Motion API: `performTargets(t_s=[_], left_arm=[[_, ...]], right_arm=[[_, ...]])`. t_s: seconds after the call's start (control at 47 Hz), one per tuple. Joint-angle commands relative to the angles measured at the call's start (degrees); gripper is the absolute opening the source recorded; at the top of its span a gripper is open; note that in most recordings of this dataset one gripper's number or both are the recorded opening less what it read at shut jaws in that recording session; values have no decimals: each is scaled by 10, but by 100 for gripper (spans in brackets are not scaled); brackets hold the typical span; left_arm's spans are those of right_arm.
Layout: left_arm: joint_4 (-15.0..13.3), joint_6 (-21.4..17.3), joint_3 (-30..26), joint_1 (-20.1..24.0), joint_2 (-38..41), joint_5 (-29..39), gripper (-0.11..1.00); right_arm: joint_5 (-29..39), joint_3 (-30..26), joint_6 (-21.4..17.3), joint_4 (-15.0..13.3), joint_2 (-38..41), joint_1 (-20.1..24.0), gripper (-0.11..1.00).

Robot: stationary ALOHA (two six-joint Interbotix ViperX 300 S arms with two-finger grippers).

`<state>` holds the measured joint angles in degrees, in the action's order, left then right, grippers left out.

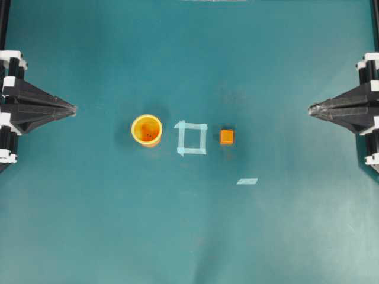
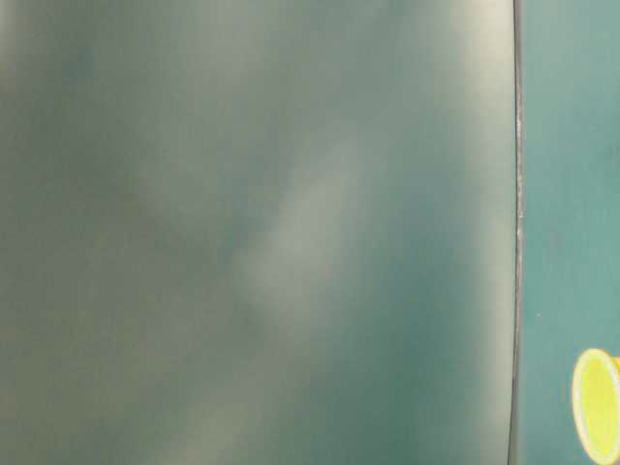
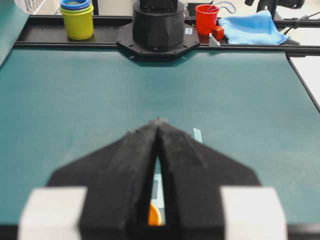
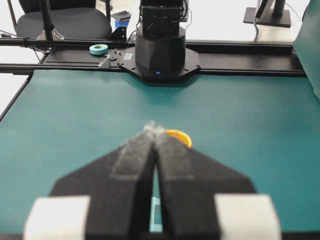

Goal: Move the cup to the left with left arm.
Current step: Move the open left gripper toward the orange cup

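left gripper (image 1: 73, 109) pinched fully together and gripping nothing, parked at the left edge, right gripper (image 1: 310, 109) same deal on the far side, cup (image 1: 146, 129) upright mid-mat just left of the tape square (image 1: 192, 138), orange cube (image 1: 227, 136) right of it

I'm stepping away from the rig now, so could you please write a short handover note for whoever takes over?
Left gripper: shut, holding nothing, parked at the left edge of the overhead view, well clear of the cup.
Right gripper: shut, holding nothing, parked at the right edge.
Cup: upright on the teal table, just left of the tape square. The orange cube sits right of the square.
Done: nothing visible yet; neither arm is near the cup.
Left: reach in with the left arm, open, grasp the cup and move it leftward.
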<state>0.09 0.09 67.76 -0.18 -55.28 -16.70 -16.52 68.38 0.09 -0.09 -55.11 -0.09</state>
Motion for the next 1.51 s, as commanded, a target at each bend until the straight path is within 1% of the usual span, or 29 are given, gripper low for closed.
performTargets(t_s=[0.0, 0.021, 0.064, 0.128, 0.213, 0.362, 0.468, 0.553, 0.702, 0.787, 1.021, 1.234, 1.361, 1.489], left_arm=[[11, -13, -9, 3, 6, 18, 0], [11, -15, -10, 3, 6, 21, 0], [11, -19, -10, 3, 6, 23, 3], [11, -23, -10, 3, 6, 24, 0], [11, -23, -9, 2, 6, 23, 0], [11, -22, -10, 3, 7, 22, 1], [11, -18, -9, 3, 7, 23, 4], [11, -17, -9, 3, 7, 23, 10], [11, -15, -9, 3, 7, 23, 27], [11, -15, -8, 3, 7, 23, 32], [11, -13, -9, 3, 7, 22, 33], [9, -11, -8, 3, 22, 27, 41], [9, -11, -10, 3, 62, 29, 47], [9, -11, -17, 3, 117, 29, 54]], right_arm=[[-4, -25, -3, 2, 3, 0, -1], [-2, -25, -2, 2, 4, 1, -1], [0, -27, -2, 3, 4, 0, -1], [5, -28, -1, 2, 4, 1, -1], [8, -28, -1, 2, 4, 0, -1], [8, -27, 0, 2, 4, 0, -1], [9, -28, 0, 2, 4, 1, -1], [8, -28, 0, 2, 4, 0, -1], [9, -27, 0, 3, 4, 0, -1], [8, -28, 0, 2, 4, 1, -1], [7, -28, 0, 2, 4, 0, -1], [6, -28, 0, 2, 4, 0, -1], [5, -29, 0, 2, 4, 0, -1], [9, -31, -1, 2, 4, 1, -1]])
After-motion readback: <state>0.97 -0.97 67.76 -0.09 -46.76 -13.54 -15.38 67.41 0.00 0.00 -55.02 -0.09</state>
